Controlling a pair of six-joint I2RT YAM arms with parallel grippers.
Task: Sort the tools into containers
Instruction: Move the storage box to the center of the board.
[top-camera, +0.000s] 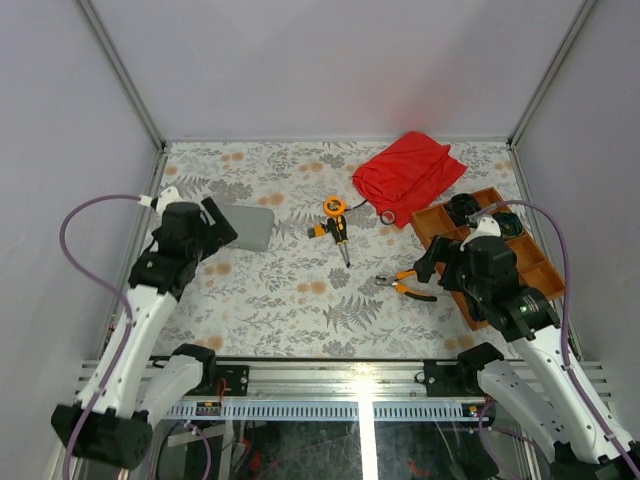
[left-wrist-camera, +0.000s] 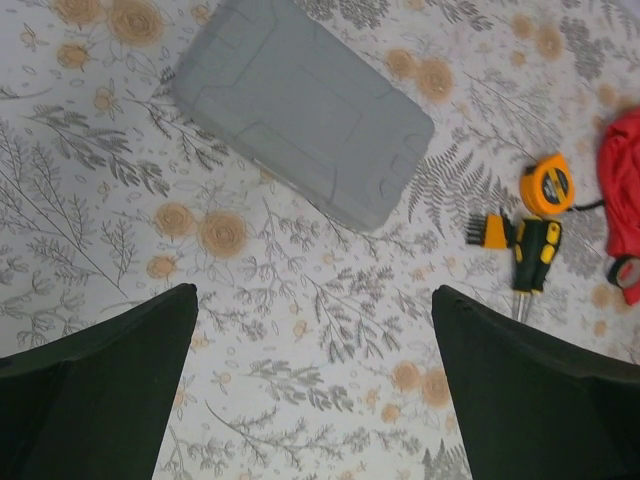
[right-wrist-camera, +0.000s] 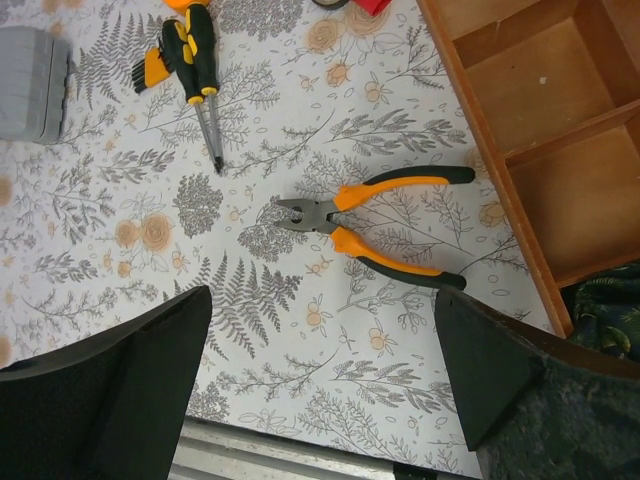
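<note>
A closed flat grey case (top-camera: 248, 226) lies at the left of the table; it also shows in the left wrist view (left-wrist-camera: 305, 108). My left gripper (left-wrist-camera: 312, 385) is open and empty, above the cloth just short of the case. Orange-handled pliers (top-camera: 406, 285) lie on the cloth at the right, seen in the right wrist view (right-wrist-camera: 370, 225). My right gripper (right-wrist-camera: 325, 375) is open and empty, near side of the pliers. A round orange tape measure (top-camera: 334, 206), two screwdrivers (top-camera: 341, 237) and a small orange-black piece (top-camera: 321, 230) lie mid-table.
An orange-brown divided tray (top-camera: 470, 222) holding black round parts stands at the right, its wall close to my right gripper (right-wrist-camera: 480, 120). A red cloth (top-camera: 408, 173) lies at the back. The metal rail (top-camera: 330, 372) marks the table's near edge.
</note>
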